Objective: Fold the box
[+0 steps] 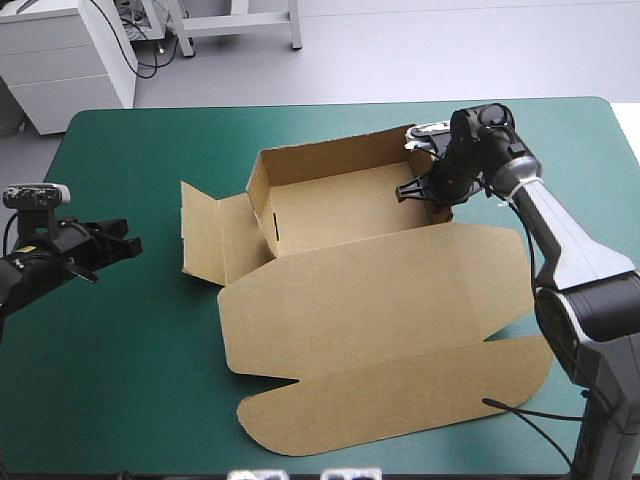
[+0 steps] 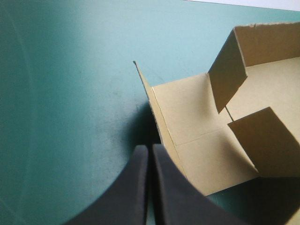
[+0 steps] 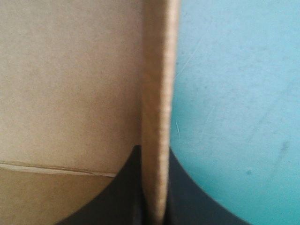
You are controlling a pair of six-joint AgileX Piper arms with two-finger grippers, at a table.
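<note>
The brown box (image 1: 370, 300) lies in the middle of the teal-green table, its far and left walls raised and its wide lid flat toward the front edge. A left flap (image 1: 200, 235) stands half up. At the tray's right end my right gripper (image 1: 432, 190) reaches down. In the right wrist view it (image 3: 154, 152) is shut on the box's right wall (image 3: 159, 70), whose board edge runs straight out between the fingers. My left gripper (image 1: 125, 245) hovers left of the box, shut and holding nothing. In its own view it (image 2: 150, 147) points at the left flap (image 2: 187, 112) just ahead.
Bare teal-green cover (image 1: 120, 350) stretches to the left of and in front of the box. The lid's rounded tuck flap (image 1: 400, 410) reaches close to the table's front edge. A narrower strip of cover lies behind the box.
</note>
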